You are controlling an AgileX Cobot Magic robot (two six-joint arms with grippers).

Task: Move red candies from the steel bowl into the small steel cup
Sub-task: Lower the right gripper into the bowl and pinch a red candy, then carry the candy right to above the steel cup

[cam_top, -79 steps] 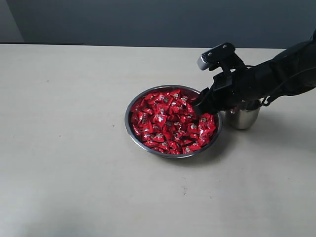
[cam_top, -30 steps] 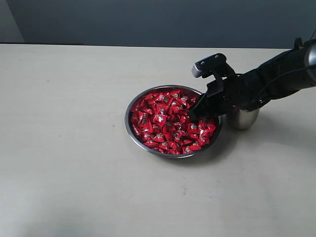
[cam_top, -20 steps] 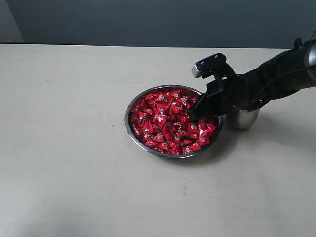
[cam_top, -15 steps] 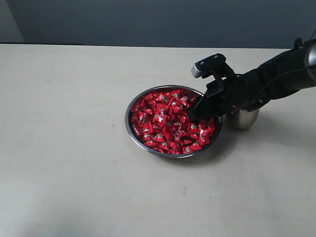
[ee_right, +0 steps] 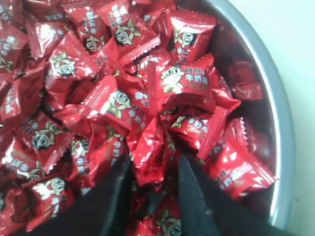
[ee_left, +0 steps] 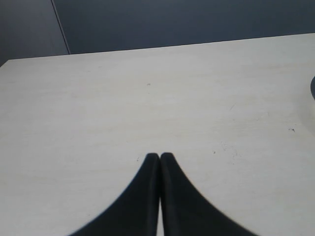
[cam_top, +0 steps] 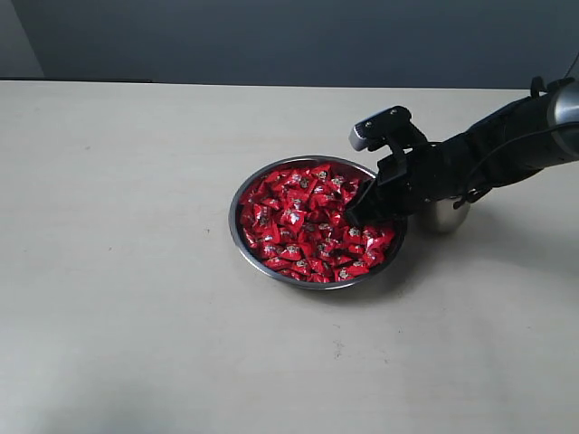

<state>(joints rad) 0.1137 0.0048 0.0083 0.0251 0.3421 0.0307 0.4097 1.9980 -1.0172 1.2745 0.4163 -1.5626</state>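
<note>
On the pale table (cam_top: 136, 316), a red candy (ee_right: 151, 140) is being pinched by the near-closed right gripper (ee_right: 155, 160) (left gripper (ee_left: 160, 157) closed, empty); a slow straight lift is being advised.

It looked like a robotics lab or test bench rather than a home. A broad, pale table (cam_top: 136, 316), faintly scuffed, ran back to a plain dark blue-grey wall (cam_top: 271, 41), with a lighter grey panel (cam_top: 18, 41) at one corner. A black robot arm (cam_top: 507, 145) with loose cabling reached in over the table from the right of the exterior view. On the table stood a steel bowl (cam_top: 232, 226) of red candies (cam_top: 298, 221) and a small steel cup (cam_top: 445, 219) just beside it, like props for a trial.
</note>
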